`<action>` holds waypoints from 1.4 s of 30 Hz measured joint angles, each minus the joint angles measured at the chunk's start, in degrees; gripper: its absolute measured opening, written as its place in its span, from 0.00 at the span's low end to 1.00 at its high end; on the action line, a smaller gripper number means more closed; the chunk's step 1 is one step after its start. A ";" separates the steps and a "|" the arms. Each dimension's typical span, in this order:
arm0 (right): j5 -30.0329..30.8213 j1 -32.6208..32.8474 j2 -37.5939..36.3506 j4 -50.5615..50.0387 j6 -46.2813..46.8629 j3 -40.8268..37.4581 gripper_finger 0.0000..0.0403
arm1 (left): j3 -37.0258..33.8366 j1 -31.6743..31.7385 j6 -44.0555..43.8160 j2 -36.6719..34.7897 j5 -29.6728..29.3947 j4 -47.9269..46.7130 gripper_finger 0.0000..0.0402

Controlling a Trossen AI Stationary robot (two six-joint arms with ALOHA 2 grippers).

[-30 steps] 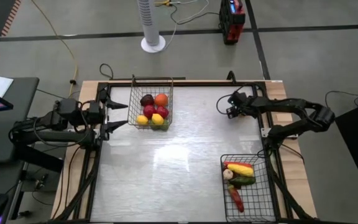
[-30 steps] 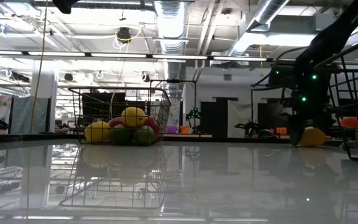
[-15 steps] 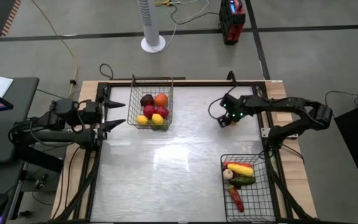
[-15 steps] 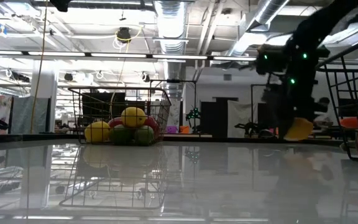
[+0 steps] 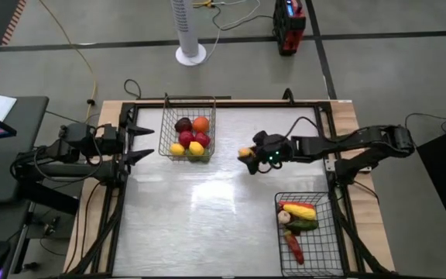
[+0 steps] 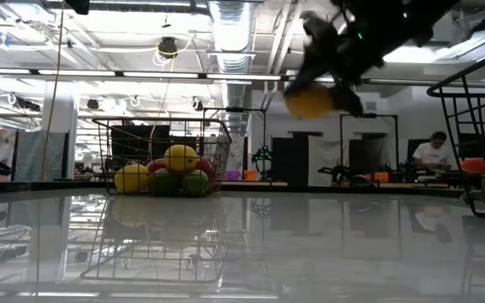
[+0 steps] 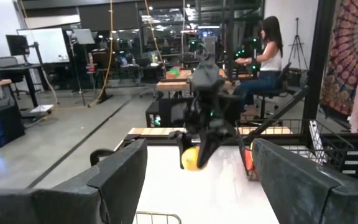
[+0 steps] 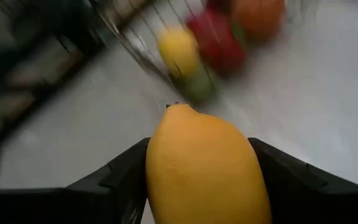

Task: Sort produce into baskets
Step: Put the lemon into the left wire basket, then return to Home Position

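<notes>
My right gripper (image 5: 251, 156) is shut on a yellow-orange lemon (image 5: 245, 153), high above the middle of the table; the lemon fills the right wrist view (image 8: 205, 168) and shows in the low view (image 6: 309, 102). The silvery basket (image 5: 186, 133) at the far left holds round maroon, orange, red and yellow produce. The black basket (image 5: 307, 229) at the near right holds long red, yellow and green produce. My left gripper (image 5: 144, 143) is open and empty at the table's left edge, beside the silvery basket. My right gripper pinches the lemon by its two long sides (image 8: 160, 180) between its two fingers, which lie along it. The fingers slant down from the table's right, pointing left. The lemon is lifted clear of the table, its pointed tip (image 8: 178, 106) leading toward the silvery basket.
The bare white tabletop (image 5: 207, 209) lies between the two baskets. A black frame (image 5: 231, 103) runs round the table's edges. People sit at desks in the room beyond the table (image 7: 265, 50).
My right gripper has gone from the table's far right toward the left, to the table's middle, carrying the lemon, and has risen well above the table. The lemon, low near the table a second ago, is now lifted high.
</notes>
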 joint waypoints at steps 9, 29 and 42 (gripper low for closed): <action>3.50 1.96 9.18 24.04 -8.05 4.12 0.69 | 0.02 -0.01 0.24 0.06 -0.07 1.00 0.69; 3.41 -5.16 40.34 15.69 -30.20 43.92 0.87 | 0.04 0.00 1.49 0.13 0.15 0.10 0.69; 3.69 -6.06 34.55 2.03 -27.03 44.36 0.93 | 0.04 0.00 1.84 0.12 -0.55 0.60 0.69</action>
